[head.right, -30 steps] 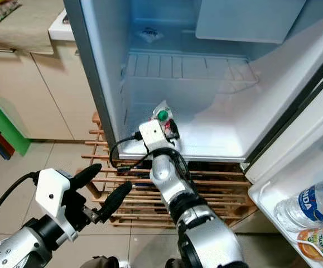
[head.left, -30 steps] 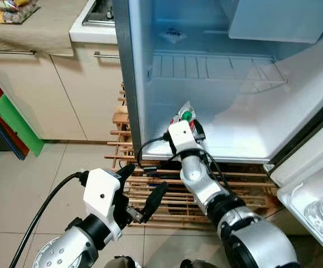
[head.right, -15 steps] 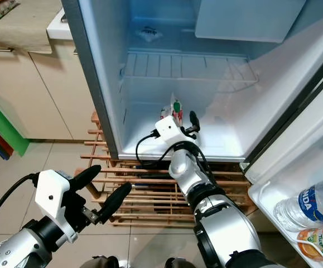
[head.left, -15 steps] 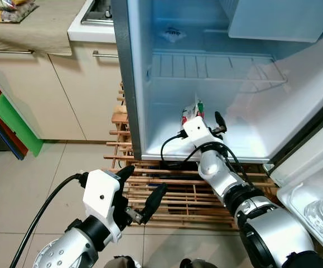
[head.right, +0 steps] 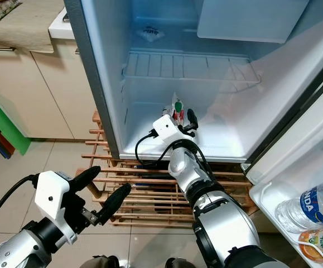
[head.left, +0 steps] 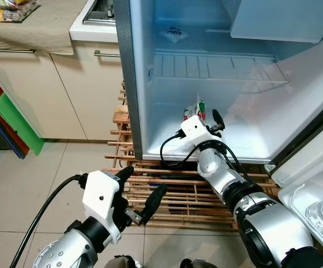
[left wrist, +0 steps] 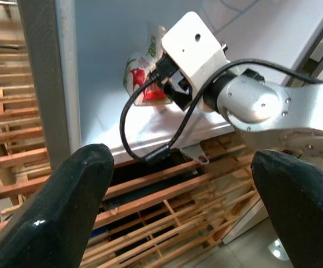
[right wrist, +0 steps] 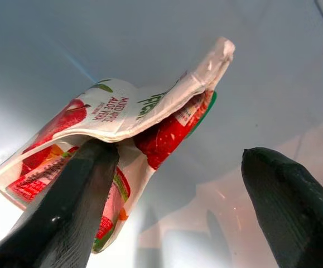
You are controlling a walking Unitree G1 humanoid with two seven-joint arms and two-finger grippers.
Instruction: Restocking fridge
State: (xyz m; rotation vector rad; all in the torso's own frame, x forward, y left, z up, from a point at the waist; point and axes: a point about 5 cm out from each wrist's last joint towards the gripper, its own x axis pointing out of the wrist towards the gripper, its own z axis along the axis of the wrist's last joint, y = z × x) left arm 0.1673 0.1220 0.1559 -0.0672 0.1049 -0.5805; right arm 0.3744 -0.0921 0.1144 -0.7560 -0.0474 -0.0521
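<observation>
Inside the open fridge [head.left: 150, 106], on its smooth white floor, stands a soft fruit pouch [right wrist: 122, 128], white with red apple print and a green cap, its crimped top edge pointing up. From the head views the pouch [head.right: 176, 109] is mostly hidden behind the white camera block of the right arm; the right wrist view brings it close enough to read the printed label and see the creased, glossy foil. That view also shows the right tool [right wrist: 178, 195] spread wide: one black finger [right wrist: 66, 206] sits right against the pouch's lower face, the other is well apart from it with bare fridge wall between. Whether the near finger actually presses the pouch I cannot tell.

The left wrist view looks from above and to the side, showing the pouch [left wrist: 144, 72] upright just beyond the right arm's silver wrist and its looping black cable, near the grey front edge of the fridge.

The head views add the surroundings: a ribbed white wire shelf [head.left: 217, 70] above the pouch, a wooden slatted pallet [head.left: 178, 190] under the fridge, beige cabinets [head.left: 44, 89] with a counter [head.left: 38, 28] to the robot's left, and plastic bottles [head.right: 312, 209] in the door rack at the right. The left tool [head.left: 141, 192] hangs in front of the wooden pallet, its rounded black fingers wide apart, holding nothing.
</observation>
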